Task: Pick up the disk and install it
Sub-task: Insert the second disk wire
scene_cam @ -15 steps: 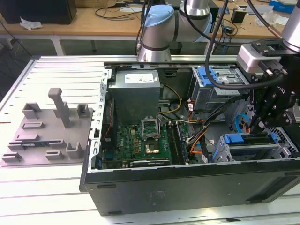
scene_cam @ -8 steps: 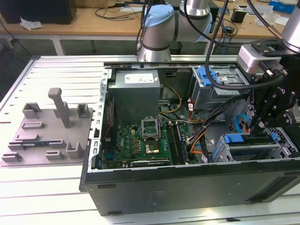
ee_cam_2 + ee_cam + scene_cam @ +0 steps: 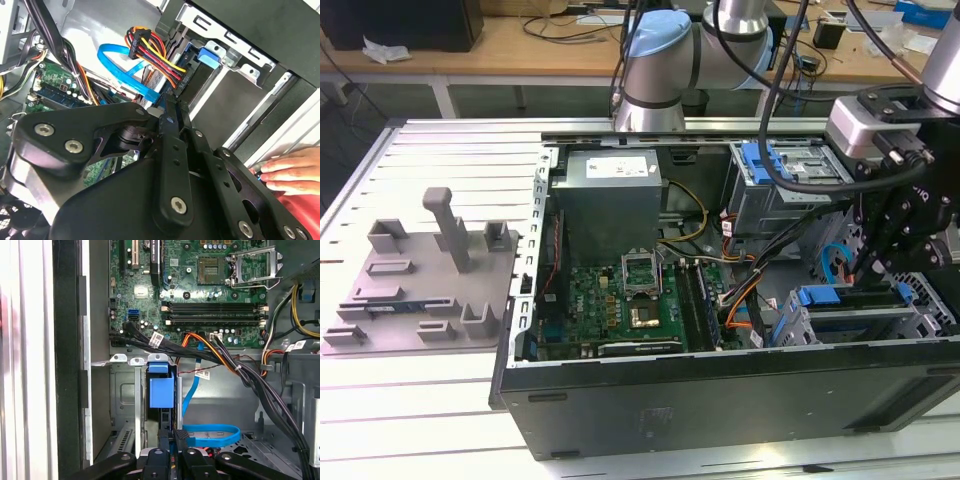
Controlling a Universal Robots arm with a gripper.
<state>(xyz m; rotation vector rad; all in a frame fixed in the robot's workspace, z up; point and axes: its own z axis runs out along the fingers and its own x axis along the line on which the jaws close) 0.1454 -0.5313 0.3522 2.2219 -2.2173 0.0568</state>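
Reaching down into the open computer case [image 3: 720, 400], our gripper [image 3: 170, 442] sits narrowed beside the drive cage [image 3: 860, 315]; the second wrist view adds a person's hand [image 3: 292, 170].

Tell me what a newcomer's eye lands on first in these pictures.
First, the open computer case on the slatted table, its green motherboard bare in the middle. Next, the black gripper reaching down into the case at the exterior view's right, over the drive cage with its blue latch. In the second wrist view, a person's hand rests at the case's edge beside the gripper.
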